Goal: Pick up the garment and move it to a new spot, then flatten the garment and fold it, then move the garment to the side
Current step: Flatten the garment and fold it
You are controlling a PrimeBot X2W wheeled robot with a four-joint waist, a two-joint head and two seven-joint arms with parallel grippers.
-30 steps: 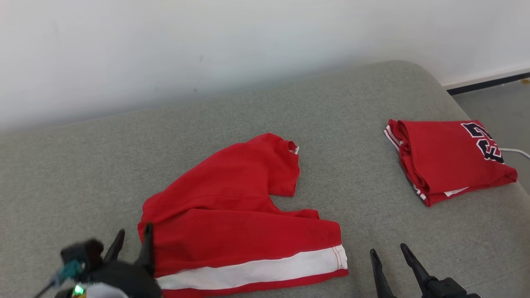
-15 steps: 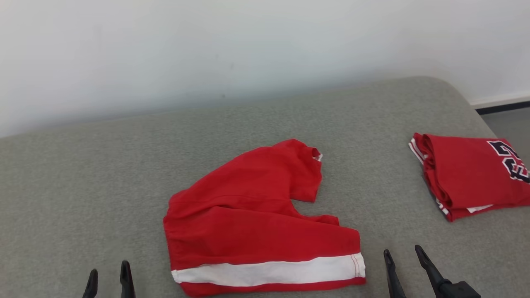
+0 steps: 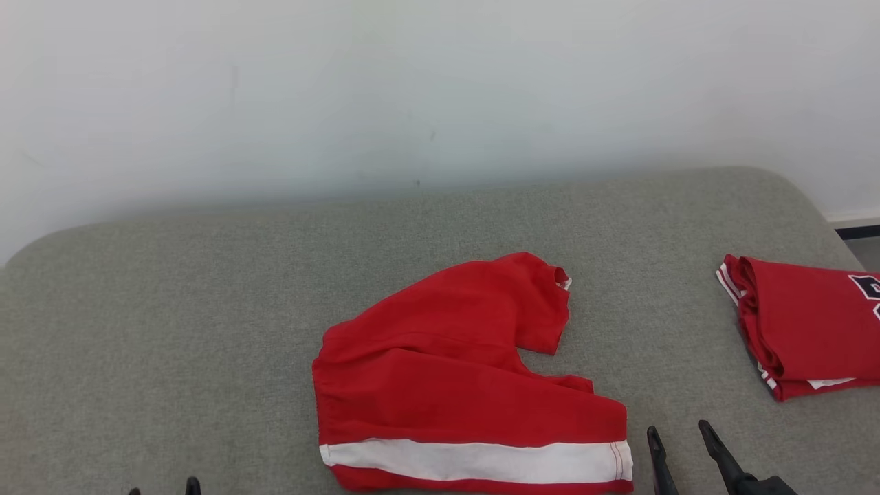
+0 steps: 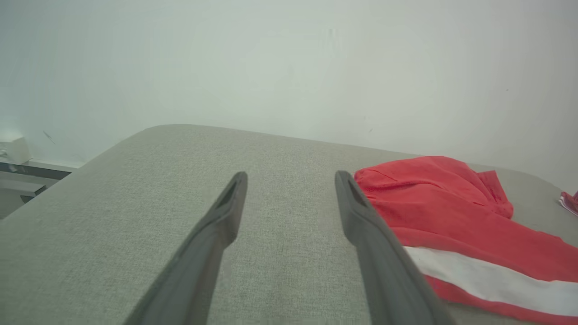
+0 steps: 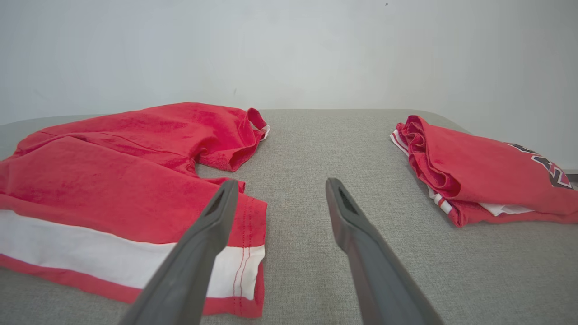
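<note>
The garment (image 3: 454, 371), red shorts with a white stripe along the near edge, lies loosely spread on the grey cushion (image 3: 172, 309). Nothing holds it. My left gripper (image 3: 163, 489) shows just its fingertips at the bottom edge, well left of the garment. In the left wrist view the left gripper (image 4: 291, 176) is open over bare cushion, with the garment (image 4: 451, 212) to its right. My right gripper (image 3: 678, 430) stands open just right of the garment's near right corner. In the right wrist view the right gripper (image 5: 282, 183) is empty and the garment (image 5: 113, 180) spreads to its left.
A folded red jersey (image 3: 811, 323) with dark lettering lies at the cushion's right end, also seen as the jersey (image 5: 478, 167) in the right wrist view. A white wall (image 3: 412, 89) runs behind the cushion. Bare cushion stretches left of the garment.
The head camera has moved, so the whole scene has slid right and down. My left gripper has drawn back from the garment's left edge to the bottom of the picture.
</note>
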